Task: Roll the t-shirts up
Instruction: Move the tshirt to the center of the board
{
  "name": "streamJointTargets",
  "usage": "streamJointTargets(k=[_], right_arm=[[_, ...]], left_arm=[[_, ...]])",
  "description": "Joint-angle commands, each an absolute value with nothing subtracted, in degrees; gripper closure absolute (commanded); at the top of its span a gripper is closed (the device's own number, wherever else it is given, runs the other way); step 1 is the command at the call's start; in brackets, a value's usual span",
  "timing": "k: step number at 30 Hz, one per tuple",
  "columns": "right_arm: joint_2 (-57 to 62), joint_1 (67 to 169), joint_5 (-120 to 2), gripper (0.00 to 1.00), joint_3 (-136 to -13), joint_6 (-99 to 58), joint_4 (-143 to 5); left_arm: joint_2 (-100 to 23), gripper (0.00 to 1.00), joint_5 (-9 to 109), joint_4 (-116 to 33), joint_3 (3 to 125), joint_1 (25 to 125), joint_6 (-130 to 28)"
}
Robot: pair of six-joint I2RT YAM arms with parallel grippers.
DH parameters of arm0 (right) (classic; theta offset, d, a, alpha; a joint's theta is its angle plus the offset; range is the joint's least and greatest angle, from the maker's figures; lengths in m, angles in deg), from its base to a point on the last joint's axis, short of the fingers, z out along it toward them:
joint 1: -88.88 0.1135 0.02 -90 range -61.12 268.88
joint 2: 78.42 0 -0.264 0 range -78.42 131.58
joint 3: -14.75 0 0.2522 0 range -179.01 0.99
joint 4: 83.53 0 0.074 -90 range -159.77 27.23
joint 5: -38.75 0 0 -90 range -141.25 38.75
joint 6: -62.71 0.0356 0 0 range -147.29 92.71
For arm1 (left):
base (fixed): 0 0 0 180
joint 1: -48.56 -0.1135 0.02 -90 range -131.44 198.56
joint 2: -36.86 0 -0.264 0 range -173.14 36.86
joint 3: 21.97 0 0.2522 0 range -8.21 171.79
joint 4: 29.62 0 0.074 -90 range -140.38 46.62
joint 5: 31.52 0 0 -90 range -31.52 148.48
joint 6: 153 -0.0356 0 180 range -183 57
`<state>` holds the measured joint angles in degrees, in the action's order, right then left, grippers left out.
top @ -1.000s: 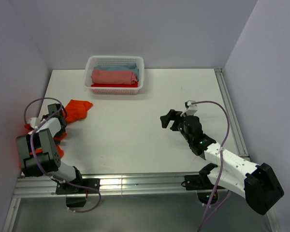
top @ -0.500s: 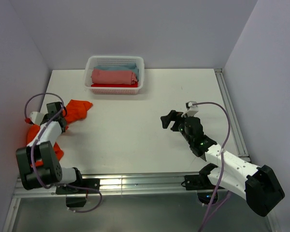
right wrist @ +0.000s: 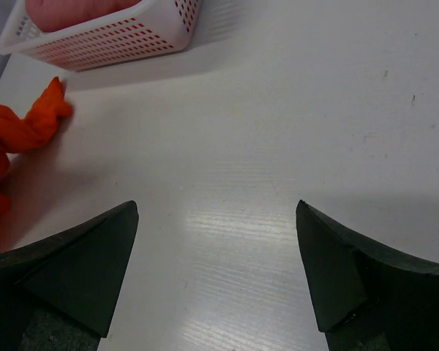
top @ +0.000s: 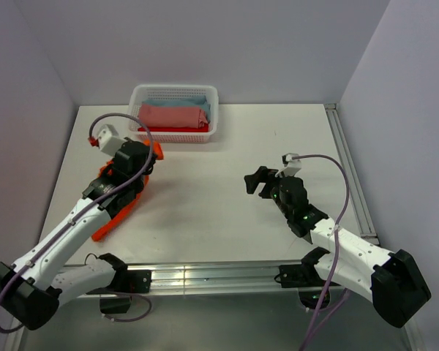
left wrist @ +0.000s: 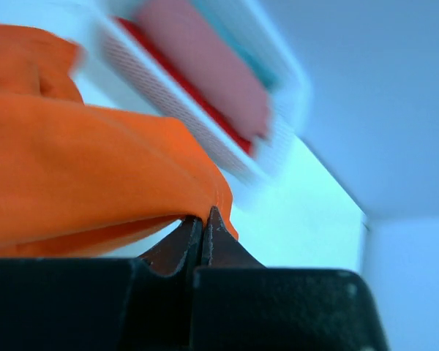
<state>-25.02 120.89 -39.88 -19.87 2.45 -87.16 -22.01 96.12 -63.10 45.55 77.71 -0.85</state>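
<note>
The orange t-shirt (top: 115,217) trails in a bunched strip across the left of the table, partly hidden under my left arm. My left gripper (top: 148,162) is shut on a fold of that cloth just in front of the basket. In the left wrist view the fingertips (left wrist: 203,216) pinch the orange t-shirt's (left wrist: 80,168) hem, and the view is blurred. My right gripper (top: 257,181) hovers open over the bare table right of centre, holding nothing. In the right wrist view the orange t-shirt (right wrist: 14,131) lies far to the left of the open right gripper (right wrist: 216,219).
A white lattice basket (top: 174,88) stands at the back centre-left, holding a rolled salmon-pink t-shirt (top: 172,115), a pale blue one (top: 194,102) behind it and a red one (top: 168,129) beneath. A metal rail (top: 351,175) runs along the table's right edge.
My left gripper shut on the orange t-shirt at the table's left edge, then swung up and right towards the basket, pulling the cloth along. The right arm stayed put.
</note>
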Motion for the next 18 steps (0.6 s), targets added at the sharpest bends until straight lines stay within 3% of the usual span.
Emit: streamJointTargets(k=[1,6,11,15,18], right_arm=[[-26.39,121.22,-38.16,0.05,-19.23,2.16,-89.11],[-26.83,121.22,-38.51,0.05,-19.14,2.07,-89.37],[-32.26,121.13,-30.01,0.06,-17.3,4.26,-87.18],[-39.21,121.05,-27.17,0.07,-13.43,4.7,-88.31],[-42.65,120.87,-26.38,0.09,-11.58,4.62,-88.49]], left_arm=[[-21.41,1.0,99.53,-63.16,52.78,87.29,-3.14],[-32.11,0.99,102.05,-62.01,61.64,97.67,-8.33],[-47.91,1.0,104.0,-63.59,72.11,107.26,-9.73],[-55.5,0.99,89.89,-57.71,78.52,110.17,-18.08],[-57.45,0.85,78.71,-51.92,78.38,110.35,-24.05]])
